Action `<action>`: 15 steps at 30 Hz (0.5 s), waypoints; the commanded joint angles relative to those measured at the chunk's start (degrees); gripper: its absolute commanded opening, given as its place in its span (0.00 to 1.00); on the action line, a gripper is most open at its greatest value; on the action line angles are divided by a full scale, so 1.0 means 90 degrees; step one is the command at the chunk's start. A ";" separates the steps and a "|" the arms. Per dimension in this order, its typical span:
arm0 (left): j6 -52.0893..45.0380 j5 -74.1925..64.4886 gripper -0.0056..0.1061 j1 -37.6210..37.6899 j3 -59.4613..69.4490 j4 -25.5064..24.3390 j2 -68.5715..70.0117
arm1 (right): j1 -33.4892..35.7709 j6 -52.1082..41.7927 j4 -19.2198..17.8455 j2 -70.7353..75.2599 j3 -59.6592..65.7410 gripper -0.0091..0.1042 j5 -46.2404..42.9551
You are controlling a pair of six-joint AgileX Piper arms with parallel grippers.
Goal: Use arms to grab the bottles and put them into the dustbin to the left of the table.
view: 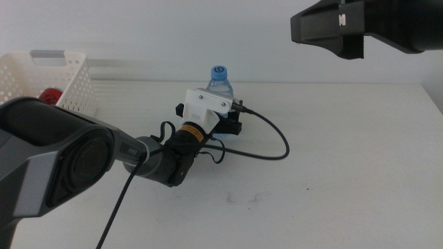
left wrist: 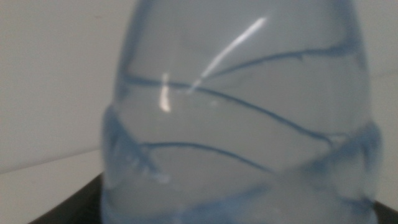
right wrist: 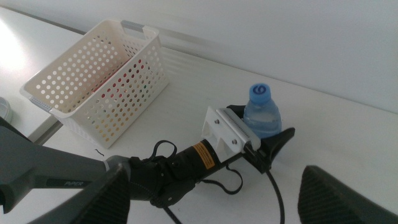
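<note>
While upright on table [view: 332, 159], water bottle [view: 220, 83] between left gripper [view: 225, 126] jaws.

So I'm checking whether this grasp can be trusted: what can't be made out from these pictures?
- Left gripper contact with the bottle: in the middle view the white wrist housing hides it; the left wrist view is a blurred close-up.
- Bottle base: hidden by that gripper in the middle and right wrist views.
- Dustbin contents: only something red, partly hidden by its perforated wall.
- Right gripper: cut off by the middle view's top edge.
</note>
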State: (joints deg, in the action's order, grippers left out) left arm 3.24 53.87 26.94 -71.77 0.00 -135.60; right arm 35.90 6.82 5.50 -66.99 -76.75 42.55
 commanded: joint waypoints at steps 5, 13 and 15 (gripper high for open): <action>-0.0182 -0.0632 0.43 -0.0008 0.0306 0.0347 0.0648 | 0.0015 -0.0019 -0.0030 0.0047 0.0013 0.74 -0.0062; -0.1057 -0.5391 0.03 -0.0013 0.1142 0.0434 0.3781 | 0.0015 -0.0019 -0.0030 0.0047 0.0013 0.74 -0.0062; -0.1057 -0.5985 0.04 -0.0013 0.1142 0.0245 0.4294 | 0.0015 -0.0019 -0.0030 0.0047 0.0013 0.74 -0.0062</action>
State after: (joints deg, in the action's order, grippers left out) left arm -5.78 2.96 26.84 -61.30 3.00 -101.21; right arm 35.90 6.82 5.50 -66.99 -76.75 42.55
